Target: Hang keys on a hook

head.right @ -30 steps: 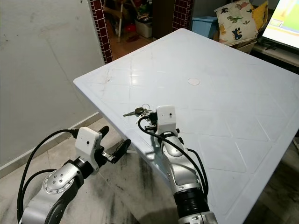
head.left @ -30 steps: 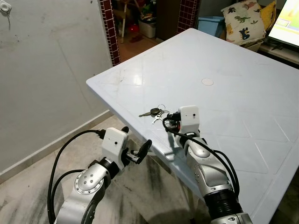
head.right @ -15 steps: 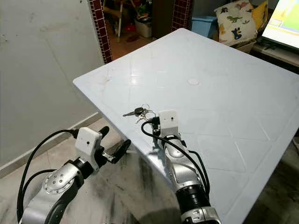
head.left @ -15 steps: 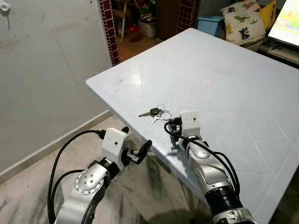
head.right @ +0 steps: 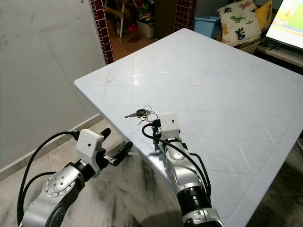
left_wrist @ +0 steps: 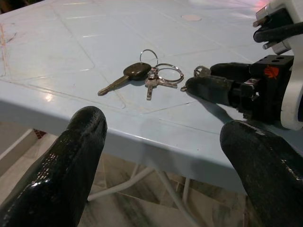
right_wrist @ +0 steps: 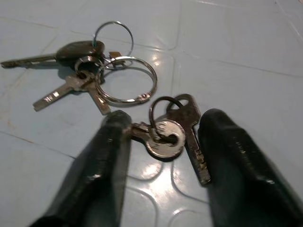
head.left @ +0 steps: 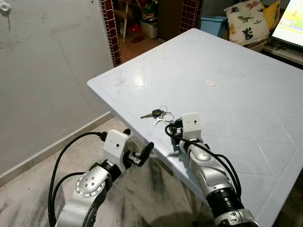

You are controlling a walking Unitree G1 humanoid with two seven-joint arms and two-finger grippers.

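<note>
A bunch of keys (head.left: 159, 115) on linked rings lies flat on the white table (head.left: 236, 71), near its front left corner. My right gripper (head.left: 172, 129) rests low on the table at the near side of the bunch, open. In the right wrist view its two fingers straddle a small pair of silver keys (right_wrist: 165, 137) on their own ring, with the dark-headed key and big ring (right_wrist: 94, 66) lying beyond. My left gripper (head.left: 137, 143) hangs open just off the table edge, pointing at the keys (left_wrist: 142, 75). A small white fitting (head.left: 4, 7) sits high on the wall at left.
A grey wall (head.left: 47, 71) and stone floor lie to the left of the table. A brick pillar (head.left: 110, 28), a blue bin (head.left: 213, 23), a dinosaur-print pillow (head.left: 244, 21) and a lit screen (head.left: 291, 23) stand behind the table.
My right gripper has sunk a little lower onto the table by the keys. The keys and the left arm have stayed put.
</note>
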